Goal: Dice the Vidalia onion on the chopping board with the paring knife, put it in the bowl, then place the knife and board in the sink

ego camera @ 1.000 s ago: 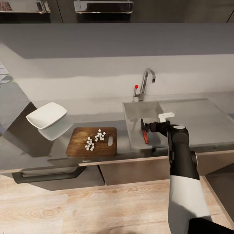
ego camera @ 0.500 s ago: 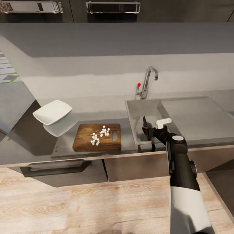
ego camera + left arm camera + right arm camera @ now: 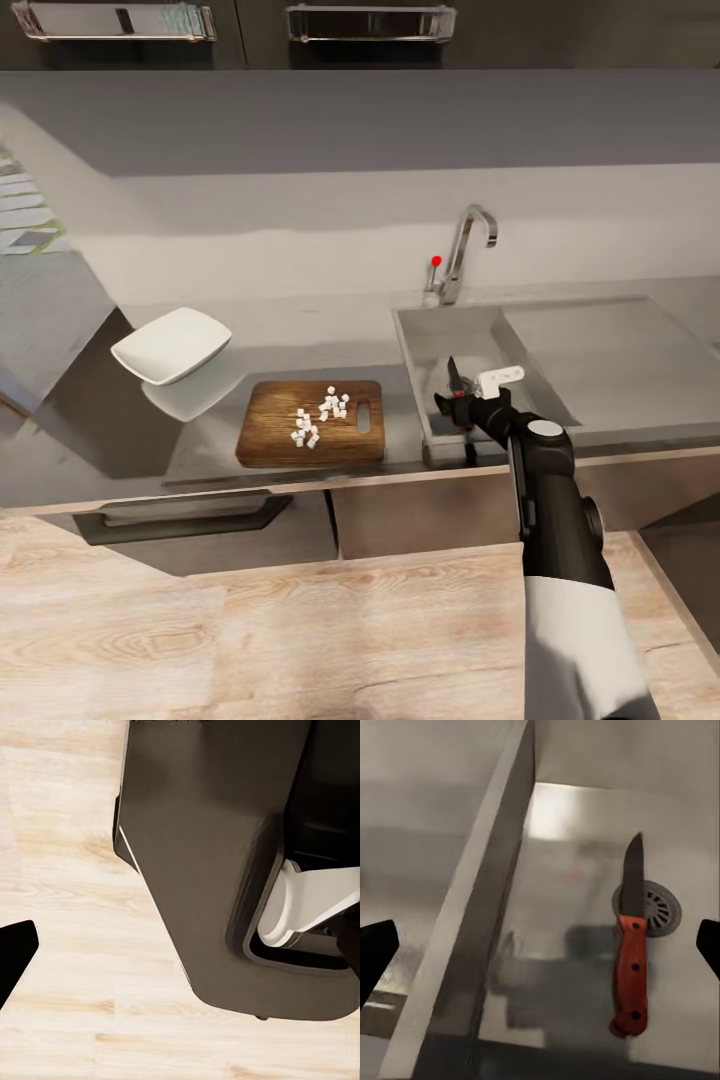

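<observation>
The red-handled paring knife (image 3: 631,952) is in the sink (image 3: 425,350) basin with its dark blade over the round drain (image 3: 660,909), touched by neither finger. My right gripper (image 3: 540,952) hangs open above it, fingertips (image 3: 375,960) spread wide; in the head view this gripper (image 3: 452,397) is over the basin's front part, with the knife (image 3: 455,375) beside it. Diced Vidalia onion (image 3: 320,412) lies as small white cubes on the brown chopping board (image 3: 275,435) left of the sink. The white bowl (image 3: 172,345) stands further left on the countertop (image 3: 300,335). My left gripper (image 3: 180,952) hangs over the wooden floor beside my body.
A chrome tap (image 3: 470,250) with a red-tipped lever stands behind the basin. The flat drainboard (image 3: 610,350) spreads to the right. Below the counter's edge are a dark drawer handle (image 3: 185,518) and wooden floor (image 3: 300,630). Wall cabinets hang above.
The knife was already free in the basin and still is; my right gripper's fingers are spread. The whole view has shifted because the camera moved.
</observation>
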